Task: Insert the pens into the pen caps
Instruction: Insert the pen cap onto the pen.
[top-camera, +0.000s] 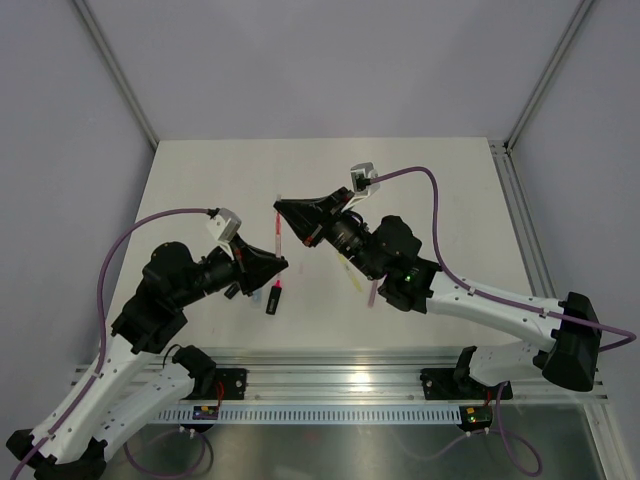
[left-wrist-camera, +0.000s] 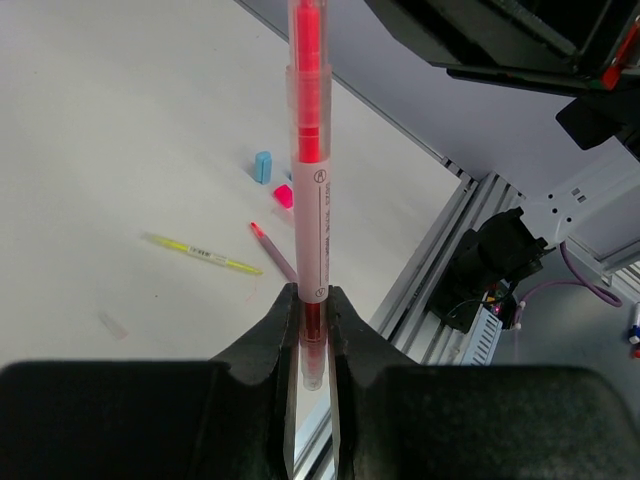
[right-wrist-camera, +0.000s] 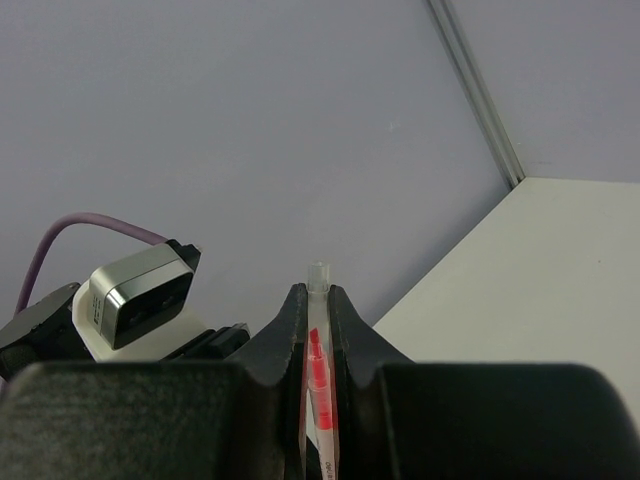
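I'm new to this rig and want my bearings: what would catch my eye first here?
A red-pink pen is held in the air between both hands: the left hand clamps one end, the right hand the other, clear end. On the table beneath lie a yellow pen and, side by side, a blue cap and a pink cap.

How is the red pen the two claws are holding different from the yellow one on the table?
The red pen is red-pink, the yellow pen yellow. The red pen is off the table, clamped at one end by the left gripper and at the other by the right gripper; the yellow pen lies flat on it, untouched. Both are thin sticks.
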